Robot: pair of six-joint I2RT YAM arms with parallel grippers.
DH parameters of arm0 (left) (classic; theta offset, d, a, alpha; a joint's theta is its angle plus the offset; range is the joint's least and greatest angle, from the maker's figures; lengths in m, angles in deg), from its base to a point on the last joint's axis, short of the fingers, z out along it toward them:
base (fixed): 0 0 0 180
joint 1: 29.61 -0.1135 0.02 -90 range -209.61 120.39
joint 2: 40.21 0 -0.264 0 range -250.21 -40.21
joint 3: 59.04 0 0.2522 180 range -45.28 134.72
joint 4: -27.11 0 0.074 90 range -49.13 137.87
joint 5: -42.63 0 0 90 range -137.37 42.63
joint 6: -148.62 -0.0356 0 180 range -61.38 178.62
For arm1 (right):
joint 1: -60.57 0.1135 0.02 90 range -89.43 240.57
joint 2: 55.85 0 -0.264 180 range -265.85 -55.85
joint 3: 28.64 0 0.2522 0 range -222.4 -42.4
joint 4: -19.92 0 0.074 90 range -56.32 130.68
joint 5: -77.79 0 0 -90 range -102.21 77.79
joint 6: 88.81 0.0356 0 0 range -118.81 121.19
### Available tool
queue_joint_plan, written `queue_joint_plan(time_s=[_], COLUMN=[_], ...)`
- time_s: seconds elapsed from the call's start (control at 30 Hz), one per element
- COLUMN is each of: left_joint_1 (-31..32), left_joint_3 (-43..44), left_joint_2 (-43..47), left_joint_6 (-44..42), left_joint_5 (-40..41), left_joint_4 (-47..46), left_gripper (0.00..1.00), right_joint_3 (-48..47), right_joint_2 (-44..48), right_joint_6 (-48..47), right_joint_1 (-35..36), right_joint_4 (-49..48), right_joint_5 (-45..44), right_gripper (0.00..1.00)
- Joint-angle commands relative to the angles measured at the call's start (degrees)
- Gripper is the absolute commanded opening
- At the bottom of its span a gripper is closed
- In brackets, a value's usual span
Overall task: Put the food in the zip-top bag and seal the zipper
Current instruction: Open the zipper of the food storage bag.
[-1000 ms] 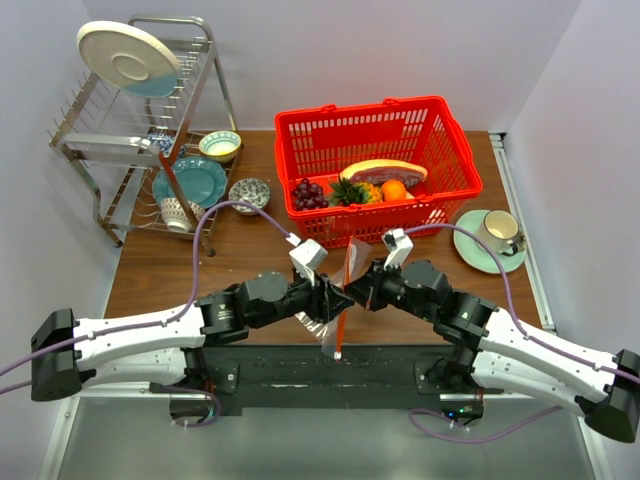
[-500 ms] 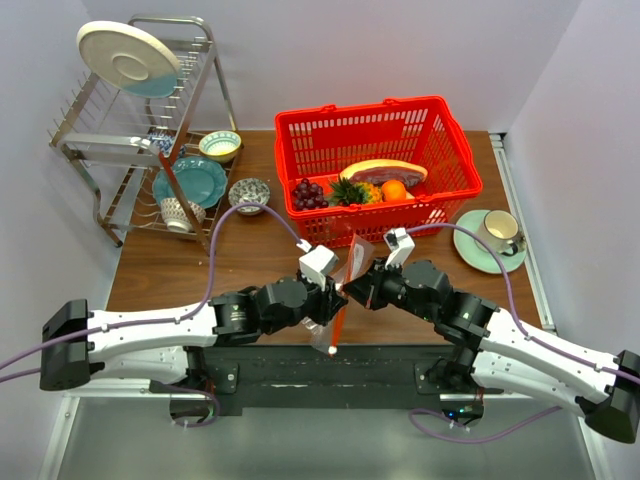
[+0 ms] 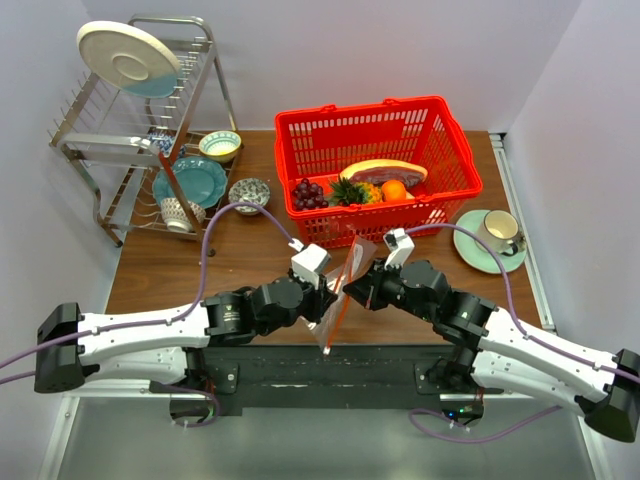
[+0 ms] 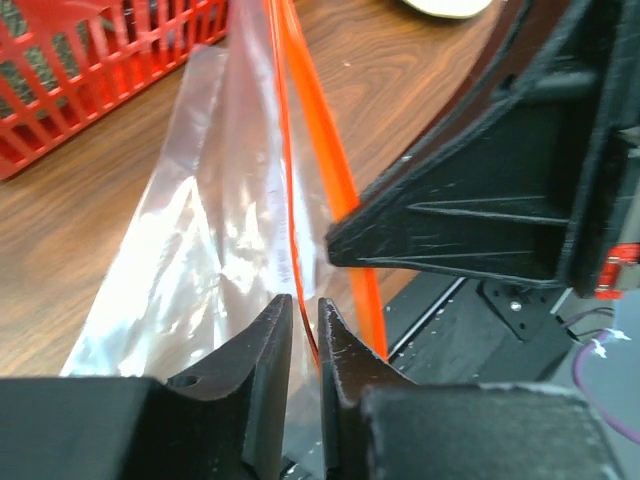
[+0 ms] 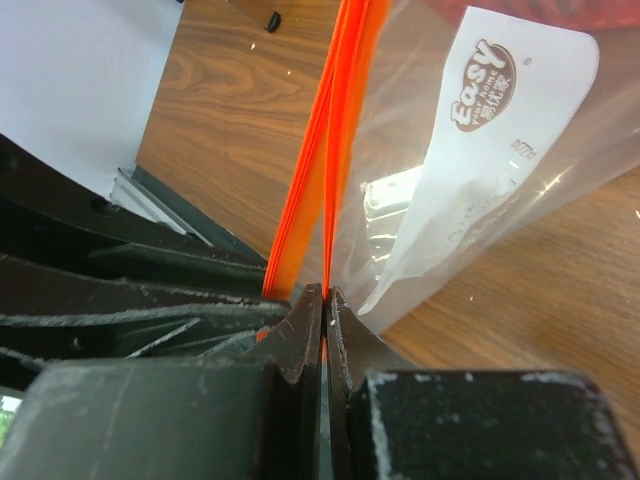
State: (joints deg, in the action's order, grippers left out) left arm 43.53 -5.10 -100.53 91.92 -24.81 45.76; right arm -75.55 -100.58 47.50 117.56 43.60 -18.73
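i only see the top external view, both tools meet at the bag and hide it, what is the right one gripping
Observer: The right wrist view shows the right tool shut on the zipper, with the orange strip clamped at its tip.
Operator: and the left one
Observer: In the left wrist view the left tool shows a slim gap at its tip. A thin red line at the mouth of the zip-top bag runs into that gap. I cannot tell whether it is pinched.
Operator: anything inside the bag
Observer: Not in the part the wrist views show. The film there is clear and empty, with only a white label on it.
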Motion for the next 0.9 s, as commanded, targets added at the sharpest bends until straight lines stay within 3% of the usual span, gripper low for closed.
queue_joint_plan(time_s=[0.0, 0.2, 0.27, 0.37, 0.6, 0.87], left_joint_1=[0.0, 0.1, 0.0, 0.0, 0.0, 0.0], left_joint_3=[2.9, 4.3, 4.3, 5.6, 12.8, 20.8], left_joint_2=[-0.1, -1.5, -1.4, -0.5, 0.7, 6.1], left_joint_6=[-0.9, -1.1, -1.4, -1.8, -3.2, 1.9], left_joint_5=[4.2, 6.3, 6.6, 8.7, 13.5, 19.6], left_joint_4=[1.8, 4.6, 5.1, 7.9, 26.6, 44.9], left_gripper=[0.19, 0.09, 0.01, 0.00, 0.00, 0.00], right_joint_3=[-1.7, -1.7, -1.7, -1.6, -1.4, -14.8], right_joint_2=[-0.2, -0.5, -0.6, -1.2, -11.4, -26.5], right_joint_6=[0.6, 0.8, 0.7, 0.5, 1.9, 0.2], right_joint_1=[0.0, 0.0, 0.0, 0.0, 0.0, 2.7], right_joint_4=[-0.9, -0.9, -0.8, -1.4, -12.9, -21.6], right_joint_5=[-0.1, 0.5, 0.3, 0.3, 5.9, 10.6], right_gripper=[0.00, 0.00, 0.00, 0.00, 0.00, 0.00])
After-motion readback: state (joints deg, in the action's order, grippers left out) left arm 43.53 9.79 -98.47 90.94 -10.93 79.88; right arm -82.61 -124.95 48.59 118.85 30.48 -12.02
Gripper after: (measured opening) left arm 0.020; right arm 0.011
